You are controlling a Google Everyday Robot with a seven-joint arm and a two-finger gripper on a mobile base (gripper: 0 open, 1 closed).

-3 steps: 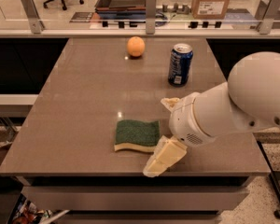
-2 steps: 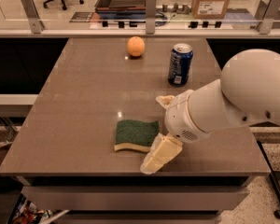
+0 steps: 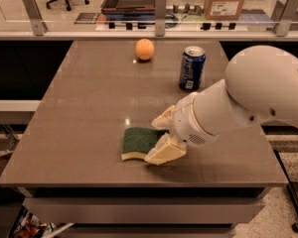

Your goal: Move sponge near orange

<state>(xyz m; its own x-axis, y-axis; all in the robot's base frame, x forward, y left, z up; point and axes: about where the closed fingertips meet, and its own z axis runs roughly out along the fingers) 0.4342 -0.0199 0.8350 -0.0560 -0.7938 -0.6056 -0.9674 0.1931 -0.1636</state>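
Note:
The sponge (image 3: pixel 139 140), dark green on top with pale yellow foam below, lies flat on the brown table (image 3: pixel 89 98) near its front edge. The orange (image 3: pixel 144 49) sits at the far side of the table, well apart from the sponge. My gripper (image 3: pixel 164 135) is low over the table at the sponge's right end. Its cream fingers (image 3: pixel 165 152) stand apart, one behind and one in front of that end, and the front one overlaps the sponge's near right corner. The sponge rests on the table, not lifted.
A blue drink can (image 3: pixel 191 68) stands upright to the right of the orange, just behind my white arm (image 3: pixel 248 98). A glass barrier with metal posts (image 3: pixel 160 13) runs along the table's far edge.
My gripper has moved left onto the sponge's right end and its fingers have drawn closer together. The sponge, orange and can have not moved.

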